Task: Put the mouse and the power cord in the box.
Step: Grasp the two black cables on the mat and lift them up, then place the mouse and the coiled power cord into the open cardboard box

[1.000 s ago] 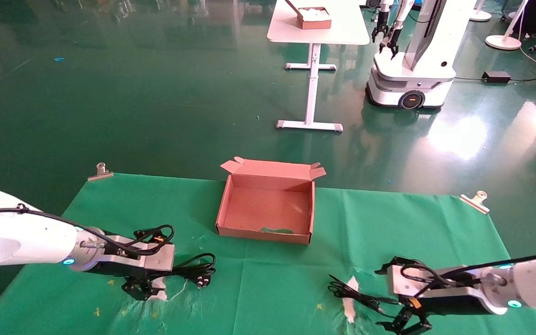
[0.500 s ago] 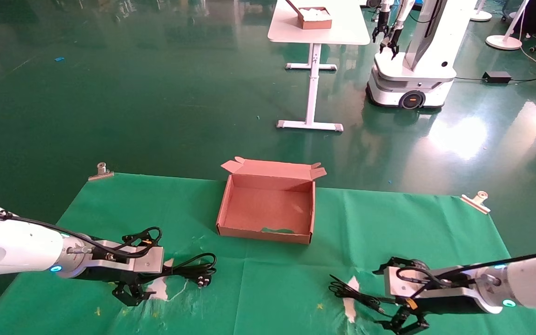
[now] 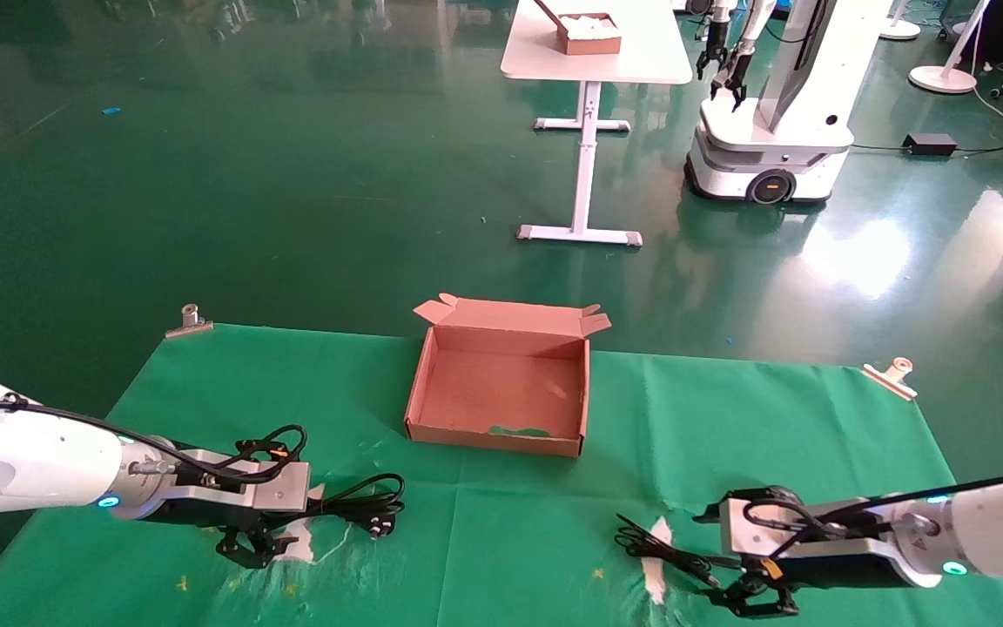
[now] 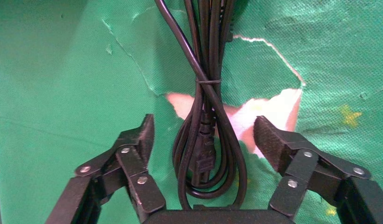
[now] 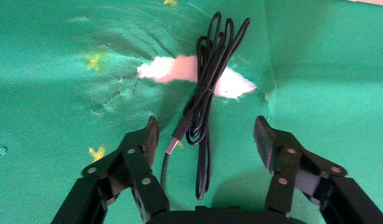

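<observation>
Left gripper [image 4: 205, 140] is open, straddling the thick black rubbery power cord [image 4: 208, 135]; the bundle's long axis runs along the approach line, square to the closing direction. Right gripper [image 5: 205, 135] is likewise open over a thin black coiled cable [image 5: 205, 100]; the mouse body isn't visible. The shallow brown-pink cardboard box [image 3: 501, 392] sits empty, mid-worktop, between and beyond both arms.

Green-clothed table [image 3: 728, 418]: box [image 3: 501, 387] centre-back, power cord [image 3: 362, 503] left, mouse cable [image 3: 663, 550] right.
</observation>
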Controlling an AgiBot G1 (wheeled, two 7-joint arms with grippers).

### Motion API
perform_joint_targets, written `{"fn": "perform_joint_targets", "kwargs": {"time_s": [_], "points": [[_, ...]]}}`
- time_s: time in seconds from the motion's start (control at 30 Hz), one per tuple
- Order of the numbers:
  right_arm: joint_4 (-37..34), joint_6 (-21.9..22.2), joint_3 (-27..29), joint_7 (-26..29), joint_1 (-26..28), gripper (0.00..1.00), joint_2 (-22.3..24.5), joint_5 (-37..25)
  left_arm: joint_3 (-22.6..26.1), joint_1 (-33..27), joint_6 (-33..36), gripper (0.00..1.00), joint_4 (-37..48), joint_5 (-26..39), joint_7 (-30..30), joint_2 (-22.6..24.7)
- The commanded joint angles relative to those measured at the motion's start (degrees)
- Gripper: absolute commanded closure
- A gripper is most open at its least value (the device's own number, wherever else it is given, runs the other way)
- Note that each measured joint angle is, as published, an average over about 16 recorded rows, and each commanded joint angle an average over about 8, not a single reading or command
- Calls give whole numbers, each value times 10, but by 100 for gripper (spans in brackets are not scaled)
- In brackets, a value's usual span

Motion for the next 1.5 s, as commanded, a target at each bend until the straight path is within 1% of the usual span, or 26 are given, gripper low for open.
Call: {"fn": "perform_joint_targets", "kwargs": {"time_s": [0.03,0.77,0.9,1.0,1.1,1.2,1.3,1.4,1.5], "points": [[1,0,0,0,0,100,0,0,0,0,0,100,-1,0,0,0],[3,-2,1,1,-1,100,2,2,1,1,1,100,-3,1,-1,0],[3,-7,5,3,1,100,6,7,-1,0,1,100,-1,-2,-5,-1],[1,-23,19,4,6,100,21,27,-7,-9,3,100,7,-10,-20,-8],[2,-47,39,6,18,100,46,57,-20,-30,12,100,18,-29,-46,-20],[9,-75,57,10,40,100,75,83,-39,-61,31,100,28,-57,-80,-30],[25,-95,67,22,72,100,93,97,-59,-92,54,100,30,-84,-112,-28],[47,-104,71,42,106,100,89,103,-74,-123,60,100,30,-106,-146,-11],[68,-99,72,65,131,100,61,104,-86,-151,37,100,29,-123,-179,11]]}}
